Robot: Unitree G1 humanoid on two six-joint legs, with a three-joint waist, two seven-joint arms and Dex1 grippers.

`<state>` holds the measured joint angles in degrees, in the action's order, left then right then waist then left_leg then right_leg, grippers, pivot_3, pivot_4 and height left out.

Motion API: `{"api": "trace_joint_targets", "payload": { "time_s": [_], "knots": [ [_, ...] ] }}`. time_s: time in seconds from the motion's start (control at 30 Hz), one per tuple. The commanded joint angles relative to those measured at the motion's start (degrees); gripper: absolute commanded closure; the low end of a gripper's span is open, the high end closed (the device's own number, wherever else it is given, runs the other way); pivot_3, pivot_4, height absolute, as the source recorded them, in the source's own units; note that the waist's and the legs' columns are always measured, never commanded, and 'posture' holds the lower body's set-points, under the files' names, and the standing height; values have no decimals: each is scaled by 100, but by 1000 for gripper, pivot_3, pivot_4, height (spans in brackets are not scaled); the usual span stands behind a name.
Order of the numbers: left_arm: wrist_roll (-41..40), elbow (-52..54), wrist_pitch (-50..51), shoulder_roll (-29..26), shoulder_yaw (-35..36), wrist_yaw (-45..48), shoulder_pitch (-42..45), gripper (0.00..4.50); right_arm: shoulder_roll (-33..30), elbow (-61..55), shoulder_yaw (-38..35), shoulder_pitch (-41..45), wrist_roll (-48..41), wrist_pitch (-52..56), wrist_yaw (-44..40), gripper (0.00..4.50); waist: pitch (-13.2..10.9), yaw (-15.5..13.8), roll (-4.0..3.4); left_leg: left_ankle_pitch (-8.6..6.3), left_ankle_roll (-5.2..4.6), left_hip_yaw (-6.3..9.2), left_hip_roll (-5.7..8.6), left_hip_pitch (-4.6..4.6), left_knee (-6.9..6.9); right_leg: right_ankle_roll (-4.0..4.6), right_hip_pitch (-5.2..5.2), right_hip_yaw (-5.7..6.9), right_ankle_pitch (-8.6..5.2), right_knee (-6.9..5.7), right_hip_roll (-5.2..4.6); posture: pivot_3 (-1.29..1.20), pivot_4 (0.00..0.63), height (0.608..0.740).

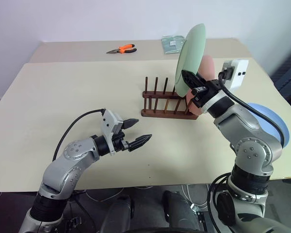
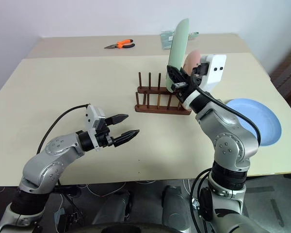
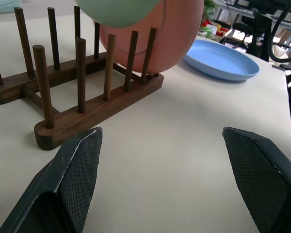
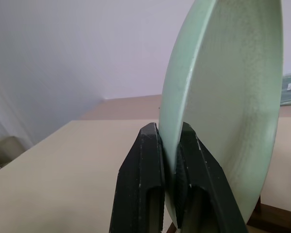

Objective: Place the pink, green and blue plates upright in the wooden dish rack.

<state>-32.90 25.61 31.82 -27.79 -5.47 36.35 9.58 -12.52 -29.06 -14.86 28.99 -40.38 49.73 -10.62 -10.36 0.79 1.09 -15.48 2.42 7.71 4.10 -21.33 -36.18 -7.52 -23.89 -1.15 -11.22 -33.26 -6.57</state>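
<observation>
- Left gripper (image 1: 136, 133) is hovering low over the surface (image 1: 48, 97) nearest the robot, at about 7 o'clock from the rack, with its fingers spread apart and nothing between them.
- Blue plate (image 2: 254, 120) is lying flat on the surface at about 4 o'clock from the rack, still waiting.
- Right gripper (image 4: 169, 155) is pinching the rim of the green plate (image 1: 190, 53), holding it on edge above the rack's 3 o'clock end.
- Rack (image 1: 166, 104) is already carrying the pink plate (image 3: 160, 39) upright in its end slot.
- The green plate is the step in hand, as I judge it; the next move calls for lowering it squarely between free pegs beside the pink plate, without knocking that one.
- Pliers (image 1: 121, 49) are lying far off at 11 o'clock.
</observation>
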Motion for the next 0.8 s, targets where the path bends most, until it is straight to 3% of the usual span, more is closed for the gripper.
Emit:
{"api": "trace_joint_targets", "payload": {
  "time_s": [0.03, 0.47, 0.6, 0.73, 0.8],
  "knots": [
    [63, 203, -42, 34, -15, -12, -28, 441, -104, -365, 57, 135, -225, -113, -45, 4500, 0, 0, 0, 0, 0, 0, 0, 0, 0, 0, 0, 0, 0, 0, 0, 0, 150, 740],
    [188, 147, -24, 50, -32, 4, -8, 441, -186, -90, 278, -37, -431, 7, 75, 4500, 0, -5, 0, 0, 0, 0, 0, -1, 0, 0, 0, 0, 0, 0, 0, 0, 150, 740],
    [231, 141, -27, 55, -38, 11, -11, 387, -339, 156, 504, 63, -85, -184, -14, 2968, 0, -4, 0, 0, 0, 0, 0, -1, -1, 0, 0, 0, 0, 0, 0, 0, 150, 740],
    [244, 158, -7, 49, 0, 6, -17, 387, -812, 131, 889, 179, 686, -706, -223, 978, -1, -7, 0, 0, 0, -1, 1, -2, -1, -1, 0, 0, 0, 1, 0, 0, 150, 740],
    [248, 157, -1, 35, 10, 12, -23, 387, -1333, 6, 1207, 187, 1269, -1152, -564, 978, -1, -11, 0, 0, 0, -2, 1, -3, -2, -2, 0, 0, -1, 2, -1, 0, 150, 740]
  ]
}}
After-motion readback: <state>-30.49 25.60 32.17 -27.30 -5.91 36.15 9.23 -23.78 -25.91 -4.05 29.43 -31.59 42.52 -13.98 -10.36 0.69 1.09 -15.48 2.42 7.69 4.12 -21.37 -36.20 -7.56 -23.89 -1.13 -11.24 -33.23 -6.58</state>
